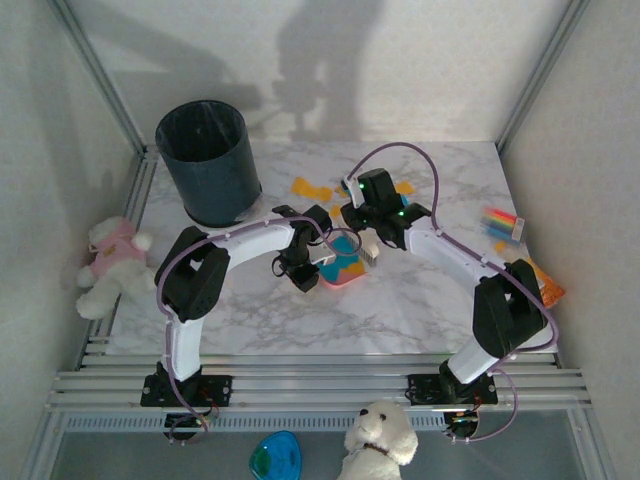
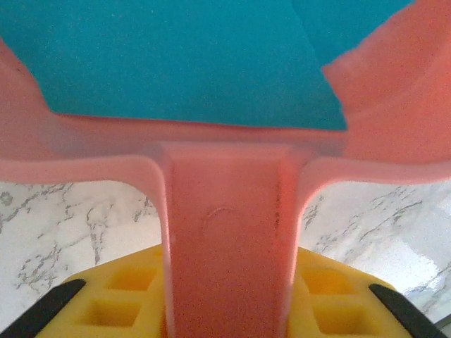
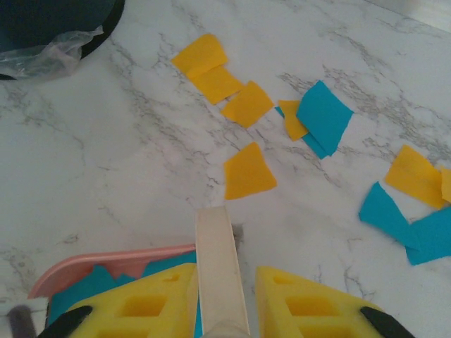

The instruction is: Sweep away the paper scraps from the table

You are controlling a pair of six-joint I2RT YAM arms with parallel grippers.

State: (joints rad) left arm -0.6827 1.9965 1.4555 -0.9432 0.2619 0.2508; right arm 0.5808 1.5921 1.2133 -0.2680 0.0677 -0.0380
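Left gripper (image 2: 229, 310): clamped on the handle of the pink dustpan (image 2: 225, 211).
Right gripper (image 3: 222, 310): clamped on a pale flat handle (image 3: 220, 253), just beside the dustpan's rim.
Paper scraps (image 3: 248, 171): orange and teal, on the marble table (image 3: 106, 162) beyond the dustpan; teal pieces inside it.
Dark bin (image 1: 208, 160): well apart from the dustpan.

We find bare counter (image 1: 400, 320) across the lower middle of the top view, between both arms (image 1: 200, 280). The bin (image 1: 208, 160) blocks the upper left, the dustpan (image 1: 338, 282) and a white handle (image 3: 220, 267) the centre, packets (image 1: 503, 222) the right edge. The scraps (image 3: 250, 171) lie flat.
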